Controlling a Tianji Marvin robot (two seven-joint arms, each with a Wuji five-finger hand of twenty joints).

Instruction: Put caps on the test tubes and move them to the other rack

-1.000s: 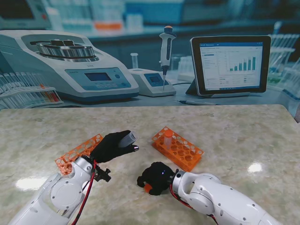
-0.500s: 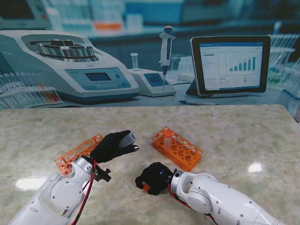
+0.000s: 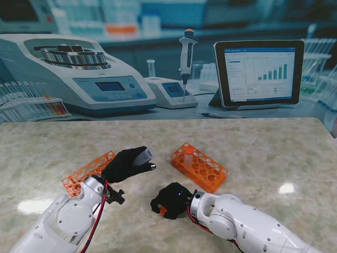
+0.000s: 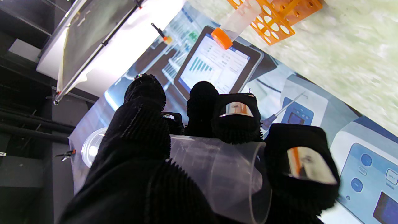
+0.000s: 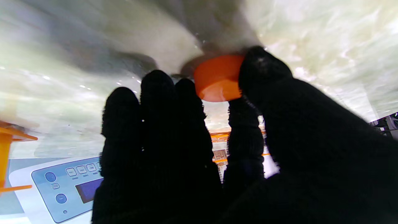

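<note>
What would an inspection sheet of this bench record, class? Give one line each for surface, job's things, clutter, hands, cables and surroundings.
Surface: pale marbled table, glare spots.
Job's things: uncapped clear tube in the left hand; orange cap at the right hand's fingertips, close to the table; right orange rack holding one capped tube; left orange rack, partly hidden by the left arm.
Clutter: nothing seen.
Hands: left hand shut on the tube; right hand pinching the cap.
Cables: red and black wires along the left wrist.
Surroundings: printed lab backdrop with centrifuge, pipette and tablet.
</note>
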